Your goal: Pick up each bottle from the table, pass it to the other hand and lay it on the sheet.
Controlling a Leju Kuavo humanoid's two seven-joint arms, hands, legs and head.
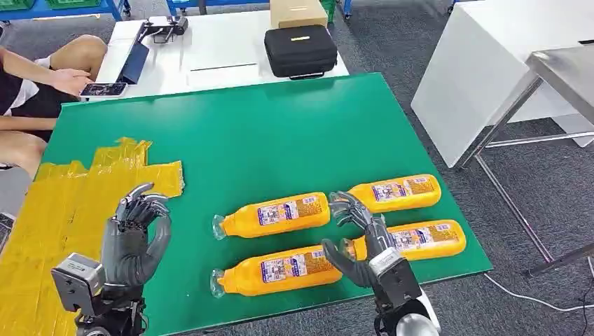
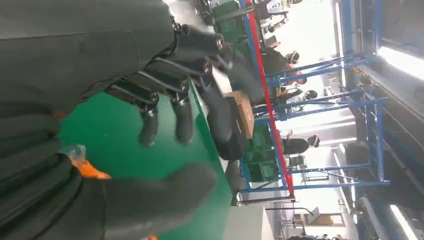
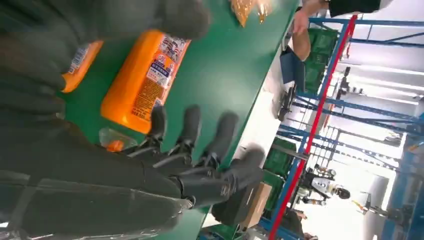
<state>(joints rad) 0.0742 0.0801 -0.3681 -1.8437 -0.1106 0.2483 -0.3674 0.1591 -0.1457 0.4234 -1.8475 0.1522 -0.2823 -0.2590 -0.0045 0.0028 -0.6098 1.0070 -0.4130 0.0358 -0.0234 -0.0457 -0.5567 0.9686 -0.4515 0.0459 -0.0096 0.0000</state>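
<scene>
Orange bottles (image 1: 274, 215) looked smooth, rounded and apt to roll, best grasped mid-body, while both the left hand (image 1: 136, 234) and right hand (image 1: 358, 238) hovered with fingers spread, empty.

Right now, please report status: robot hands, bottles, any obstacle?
Left robot hand open, raised beside yellow sheet. Right robot hand open among four orange bottles lying on green table. None on sheet yet. Path clear.

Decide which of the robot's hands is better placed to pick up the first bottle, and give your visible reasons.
The right hand, probably. It hovers open among the four orange bottles, its fingers beside the nearest ones. The left hand is raised open near the yellow sheet, apart from every bottle.
</scene>
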